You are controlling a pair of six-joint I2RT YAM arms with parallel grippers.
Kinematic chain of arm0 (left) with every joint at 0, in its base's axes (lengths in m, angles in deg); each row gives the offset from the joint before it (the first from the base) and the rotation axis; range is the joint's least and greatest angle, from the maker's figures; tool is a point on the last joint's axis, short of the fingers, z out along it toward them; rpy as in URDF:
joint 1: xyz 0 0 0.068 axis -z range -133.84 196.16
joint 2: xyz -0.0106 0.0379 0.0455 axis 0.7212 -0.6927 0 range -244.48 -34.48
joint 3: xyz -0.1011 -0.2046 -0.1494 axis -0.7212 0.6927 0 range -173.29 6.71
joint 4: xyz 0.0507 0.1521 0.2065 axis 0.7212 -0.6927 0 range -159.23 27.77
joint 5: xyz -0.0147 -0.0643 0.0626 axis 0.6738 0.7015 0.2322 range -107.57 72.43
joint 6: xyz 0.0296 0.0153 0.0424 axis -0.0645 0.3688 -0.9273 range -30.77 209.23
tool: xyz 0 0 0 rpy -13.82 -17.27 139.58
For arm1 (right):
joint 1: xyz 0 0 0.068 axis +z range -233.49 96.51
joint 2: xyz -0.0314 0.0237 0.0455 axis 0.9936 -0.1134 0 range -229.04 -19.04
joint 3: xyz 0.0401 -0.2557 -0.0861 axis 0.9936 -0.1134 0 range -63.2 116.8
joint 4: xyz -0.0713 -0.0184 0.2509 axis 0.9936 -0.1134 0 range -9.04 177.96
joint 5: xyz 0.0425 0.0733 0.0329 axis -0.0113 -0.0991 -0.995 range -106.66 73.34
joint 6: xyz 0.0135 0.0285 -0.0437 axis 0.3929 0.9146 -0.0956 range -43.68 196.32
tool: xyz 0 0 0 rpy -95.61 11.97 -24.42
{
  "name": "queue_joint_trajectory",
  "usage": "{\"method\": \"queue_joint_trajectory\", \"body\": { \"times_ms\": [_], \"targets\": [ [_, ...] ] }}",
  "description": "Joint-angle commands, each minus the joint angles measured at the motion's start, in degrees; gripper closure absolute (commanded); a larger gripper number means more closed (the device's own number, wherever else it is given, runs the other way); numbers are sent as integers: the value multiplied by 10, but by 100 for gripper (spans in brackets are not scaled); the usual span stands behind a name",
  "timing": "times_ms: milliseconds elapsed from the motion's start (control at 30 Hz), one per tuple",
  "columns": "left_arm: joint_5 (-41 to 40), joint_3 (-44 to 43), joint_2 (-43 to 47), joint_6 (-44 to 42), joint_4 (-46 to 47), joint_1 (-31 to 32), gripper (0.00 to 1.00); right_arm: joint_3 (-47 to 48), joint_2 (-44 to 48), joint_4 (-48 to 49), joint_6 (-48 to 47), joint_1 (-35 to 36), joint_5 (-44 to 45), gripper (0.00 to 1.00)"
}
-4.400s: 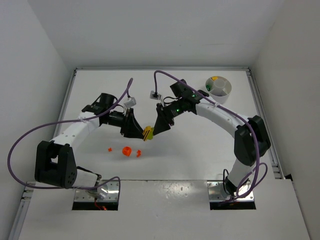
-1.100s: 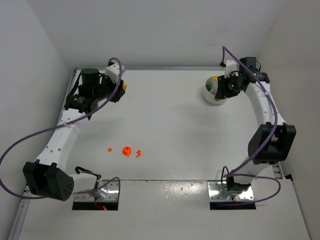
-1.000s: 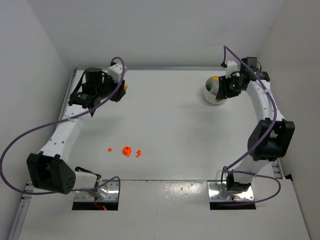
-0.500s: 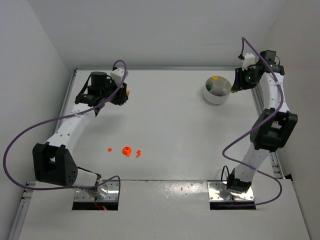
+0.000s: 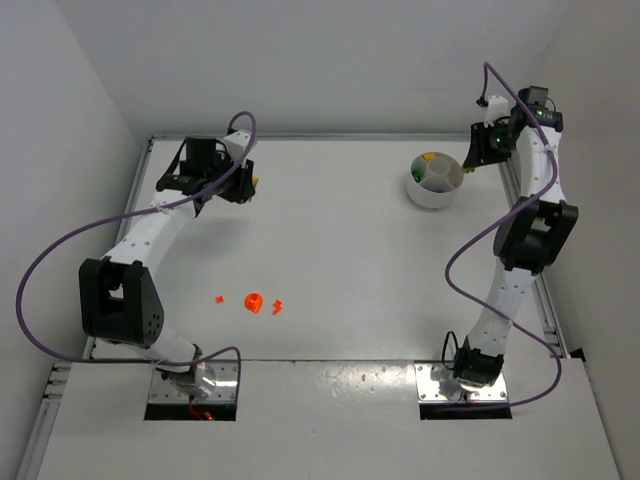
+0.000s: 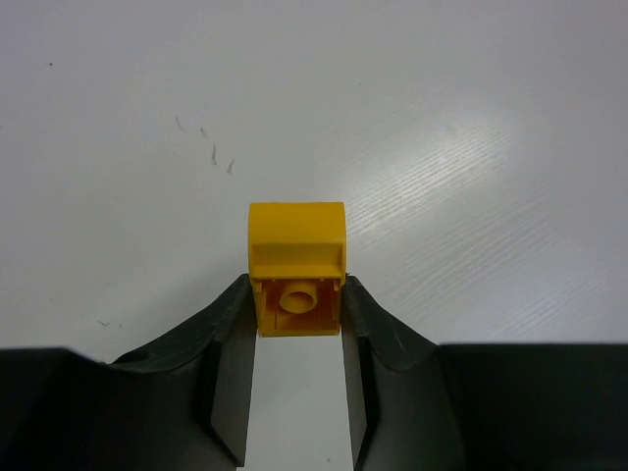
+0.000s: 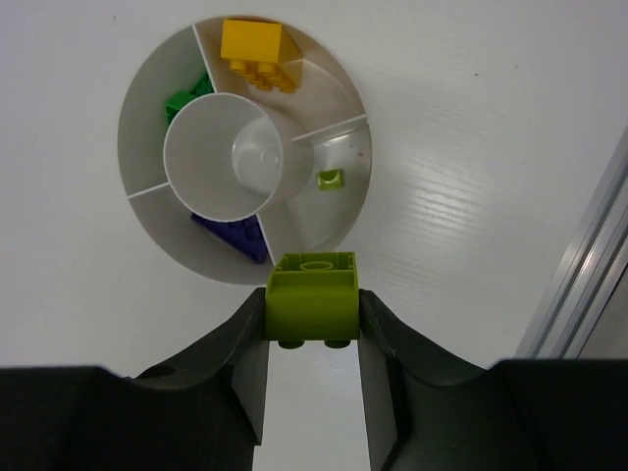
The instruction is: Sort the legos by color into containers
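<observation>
My left gripper is shut on a yellow brick, held over bare table at the back left. A lime-green brick is clamped in my right gripper, just beside the near rim of the round white dish. The dish's sections hold a yellow brick, a green piece, a small lime bit and a dark blue piece. Its centre well holds nothing. From above, the right gripper hangs right of the dish. Three orange-red legos lie front left.
A metal rail runs along the table's right edge, close to the right gripper. White walls close in the back and both sides. Both arms reach to the far corners, each trailing a purple cable.
The right gripper has swung from mid-table to just right of the dish, still holding the green brick. The left arm has moved from mid-table to the back left, keeping the yellow brick.
</observation>
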Motion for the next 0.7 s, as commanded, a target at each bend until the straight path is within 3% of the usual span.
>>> {"method": "queue_joint_trajectory", "body": {
  "times_ms": [0, 467, 600, 667],
  "targets": [
    [0, -34, -9, 1, 24, -9, 100, 16, -11, 0, 13, 3, -2, 100],
    [-6, -86, -61, 7, 29, -9, 100, 80, -66, 17, 34, 19, 8, 94],
    [-6, -98, -79, 7, 29, -9, 100, 92, -77, 17, 40, 24, 13, 89],
    [-6, -98, -79, 7, 29, -9, 100, 92, -83, 17, 40, 30, 13, 82]
  ]
}}
